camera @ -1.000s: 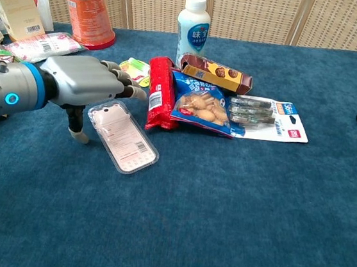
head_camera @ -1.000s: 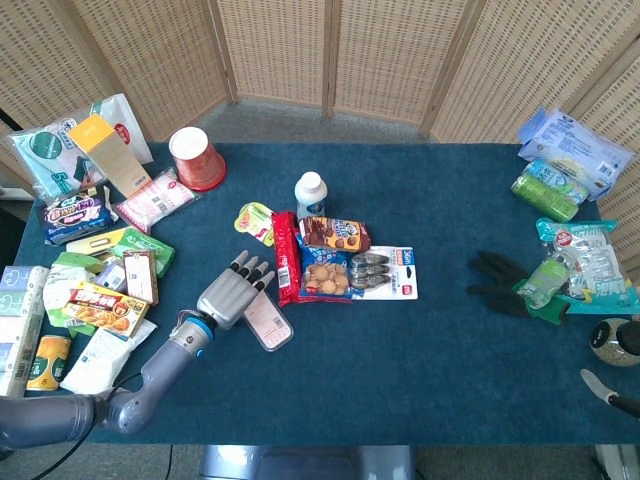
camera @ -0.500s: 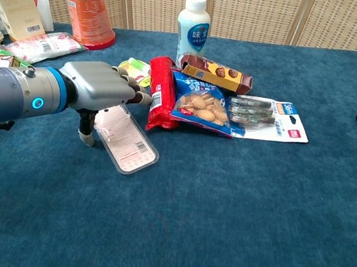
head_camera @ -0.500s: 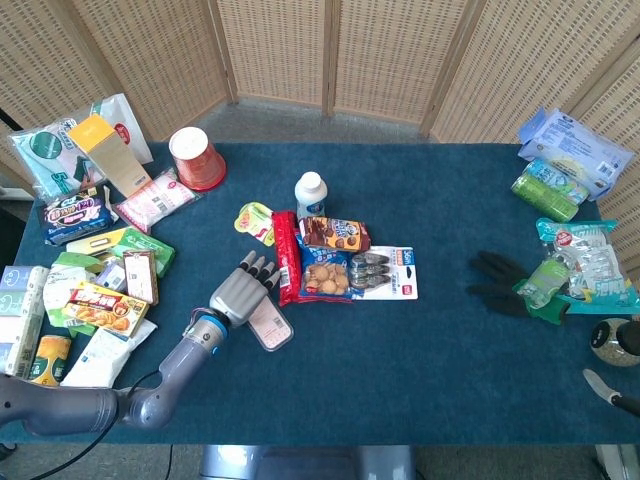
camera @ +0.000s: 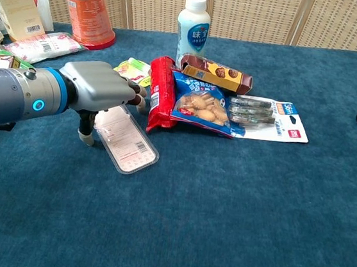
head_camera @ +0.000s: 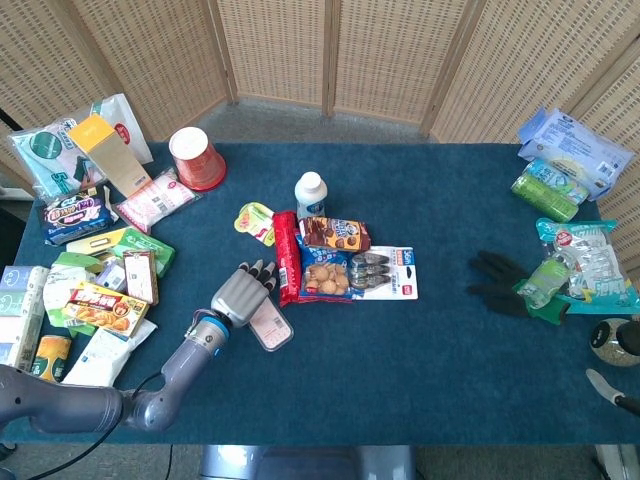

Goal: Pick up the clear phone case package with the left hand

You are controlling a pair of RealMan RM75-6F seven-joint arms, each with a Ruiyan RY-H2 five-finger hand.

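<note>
The clear phone case package (head_camera: 268, 328) (camera: 127, 142) lies flat on the blue table, just left of a red snack pack (head_camera: 285, 258) (camera: 158, 93). My left hand (head_camera: 243, 293) (camera: 103, 87) hovers palm down over the package's far end. Its fingers (camera: 136, 95) reach toward the red pack, and its thumb (camera: 85, 136) points down to the table beside the package's left edge. The hand grips nothing. At the lower right edge of the head view, only a grey tip of my right hand (head_camera: 603, 384) shows.
A cookie bag (camera: 197, 107), a chocolate box (camera: 216, 74), a white bottle (camera: 194, 23) and a blister card (camera: 267, 122) lie right of the red pack. A green-yellow packet (camera: 133, 70) sits behind the hand. Boxes and packets (head_camera: 95, 290) crowd the left; a black glove (head_camera: 497, 282) lies right.
My left hand has slid right until it covers the package's far end, then nearly stopped, its fingers bending down a little. The package has not moved.
</note>
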